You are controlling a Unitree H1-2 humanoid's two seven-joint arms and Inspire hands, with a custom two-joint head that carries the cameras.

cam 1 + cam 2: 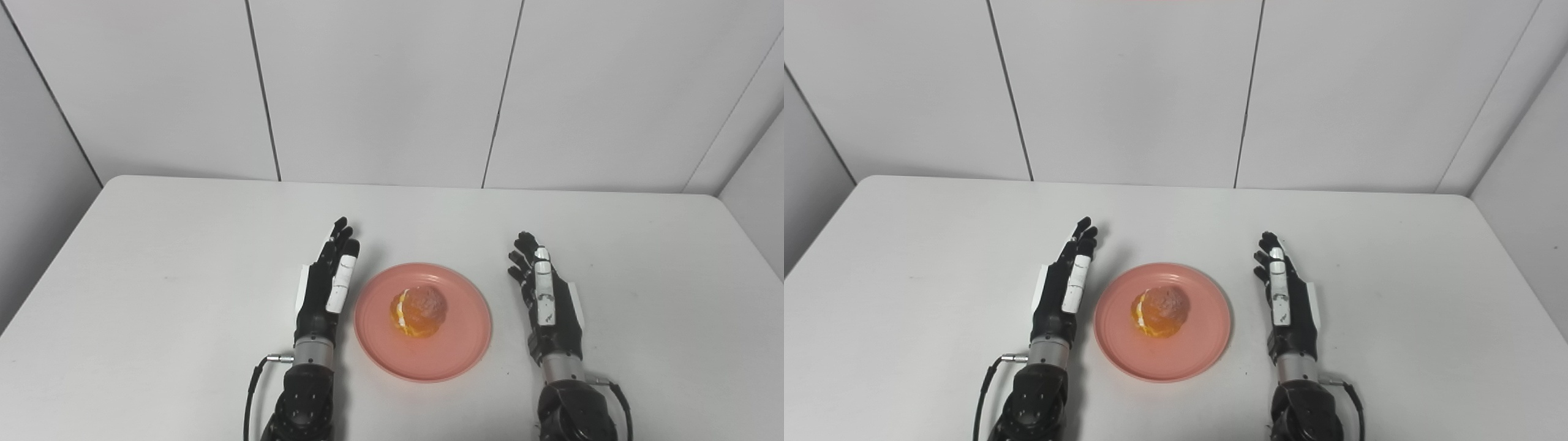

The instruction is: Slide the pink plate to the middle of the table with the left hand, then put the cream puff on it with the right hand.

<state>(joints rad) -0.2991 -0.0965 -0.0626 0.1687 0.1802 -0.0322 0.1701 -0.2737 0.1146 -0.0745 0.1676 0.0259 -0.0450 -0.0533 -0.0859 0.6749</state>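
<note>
A pink plate (456, 343) lies on the white table near the front middle. A golden-brown cream puff (418, 312) with white filling sits on the plate, a little left of its centre. My left hand (326, 288) is just left of the plate, fingers straight and pointing away, open and empty, apart from the rim. My right hand (546, 300) is to the right of the plate with a small gap, also open, fingers straight, holding nothing. The plate (1206, 343), puff (1160, 312) and both hands show the same in the right eye view.
The white table (184, 257) runs to a grey panelled wall at the back. Side walls stand close to the table's left and right edges. A black cable (248, 398) loops off the left wrist.
</note>
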